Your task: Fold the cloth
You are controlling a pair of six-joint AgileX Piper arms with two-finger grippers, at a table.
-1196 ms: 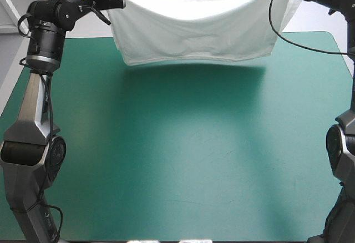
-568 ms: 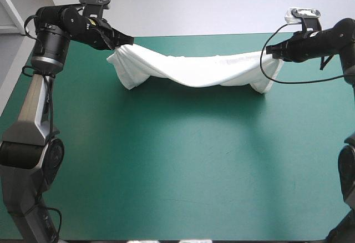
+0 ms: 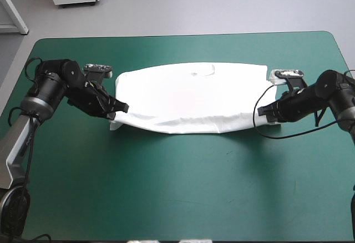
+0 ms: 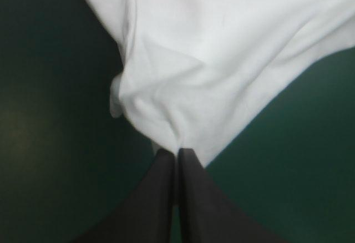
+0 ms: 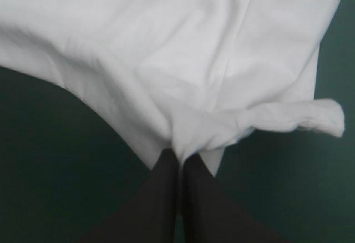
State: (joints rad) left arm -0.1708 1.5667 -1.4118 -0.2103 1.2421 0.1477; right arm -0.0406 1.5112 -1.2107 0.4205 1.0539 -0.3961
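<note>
The white T-shirt [image 3: 188,96] lies spread across the far middle of the teal-green table, folded over on itself, its near edge sagging in a curve. My left gripper [image 3: 123,109] is low at the shirt's near left corner, shut on the T-shirt [image 4: 222,60], whose cloth bunches at the black fingertips [image 4: 166,162]. My right gripper [image 3: 264,110] is low at the near right corner, shut on the T-shirt [image 5: 166,49], with a rolled flap of cloth lying beside the black fingertips [image 5: 191,168].
Bare teal-green cover [image 3: 183,182] stretches from the shirt to the table's near edge. A narrower strip of cover [image 3: 166,49] runs between the shirt and the far edge.
Both arms have come down and toward the near side with the shirt. It hung high earlier, sagged as a twisted band just before, and now lies laid out on the table.
</note>
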